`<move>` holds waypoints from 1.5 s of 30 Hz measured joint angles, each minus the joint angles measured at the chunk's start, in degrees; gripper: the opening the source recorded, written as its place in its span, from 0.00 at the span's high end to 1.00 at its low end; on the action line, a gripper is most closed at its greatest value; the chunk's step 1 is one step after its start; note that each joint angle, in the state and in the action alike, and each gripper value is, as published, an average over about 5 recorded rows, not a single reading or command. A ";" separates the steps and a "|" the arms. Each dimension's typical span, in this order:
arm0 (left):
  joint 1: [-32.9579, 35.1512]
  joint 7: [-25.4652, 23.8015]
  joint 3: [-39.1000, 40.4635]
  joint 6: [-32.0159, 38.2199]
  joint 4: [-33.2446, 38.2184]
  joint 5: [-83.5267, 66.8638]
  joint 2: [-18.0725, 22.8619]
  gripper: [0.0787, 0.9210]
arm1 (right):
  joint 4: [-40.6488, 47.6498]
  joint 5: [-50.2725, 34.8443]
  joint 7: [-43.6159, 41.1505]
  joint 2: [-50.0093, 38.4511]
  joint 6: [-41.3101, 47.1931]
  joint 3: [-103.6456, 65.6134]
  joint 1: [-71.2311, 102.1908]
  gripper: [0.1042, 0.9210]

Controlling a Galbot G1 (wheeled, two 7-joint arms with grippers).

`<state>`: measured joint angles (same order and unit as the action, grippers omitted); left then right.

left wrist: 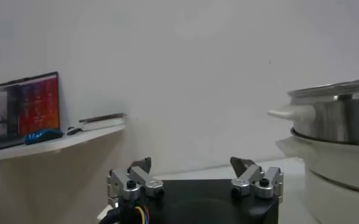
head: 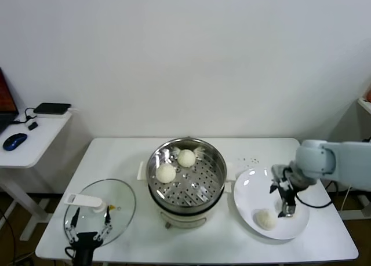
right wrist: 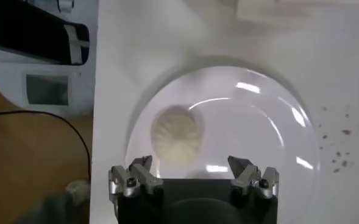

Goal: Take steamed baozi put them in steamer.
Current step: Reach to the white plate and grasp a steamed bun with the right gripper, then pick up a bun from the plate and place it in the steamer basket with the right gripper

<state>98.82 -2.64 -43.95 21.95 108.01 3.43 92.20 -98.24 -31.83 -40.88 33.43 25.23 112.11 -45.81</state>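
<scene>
A white counter (head: 232, 248) holds a steel steamer (head: 185, 172) with two steamed baozi (head: 175, 166) on its perforated tray; a third bun (head: 266, 219) lies on a white plate (head: 249, 185) to the right. The right tool (head: 283, 208) hovers over the plate, just beside the bun, jaws apart; a descent off centre could nudge the soft bun across the plate. The left tool (head: 90, 226), jaws apart, waits by a glass lid (head: 119, 199); plain white wall behind; side desk with a mouse (head: 14, 141).
</scene>
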 measured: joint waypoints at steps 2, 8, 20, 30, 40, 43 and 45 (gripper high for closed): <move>0.01 0.00 0.04 -0.02 -0.05 0.12 0.00 0.12 | 0.00 0.78 0.59 -0.50 0.53 -1.47 2.45 0.12; -0.06 0.01 0.21 0.05 -0.29 0.45 0.00 0.12 | 0.48 2.74 1.99 -1.04 1.46 -5.25 7.97 0.12; -0.30 0.02 0.29 0.31 -0.71 0.75 0.00 0.12 | 2.42 5.10 3.01 -0.75 1.89 -9.14 13.90 0.12; -0.41 0.07 0.33 0.38 -0.86 0.88 0.00 0.12 | 3.42 6.14 3.61 0.25 1.90 -11.28 15.82 0.30; -0.35 0.08 0.13 0.46 -0.62 0.94 0.00 0.12 | 2.21 5.84 2.98 0.43 0.59 -10.01 13.05 0.43; -0.30 0.07 0.03 0.46 -0.45 0.94 0.00 0.12 | 1.36 5.23 1.99 1.01 -1.39 -7.48 8.60 0.43; -0.20 0.06 -0.01 0.47 -0.35 0.94 0.00 0.12 | 1.07 4.87 0.94 1.74 -3.85 -5.17 4.37 0.43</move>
<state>98.63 -2.58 -43.96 22.42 107.66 4.37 92.20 -97.17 -26.97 -39.94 35.16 21.38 106.94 -41.44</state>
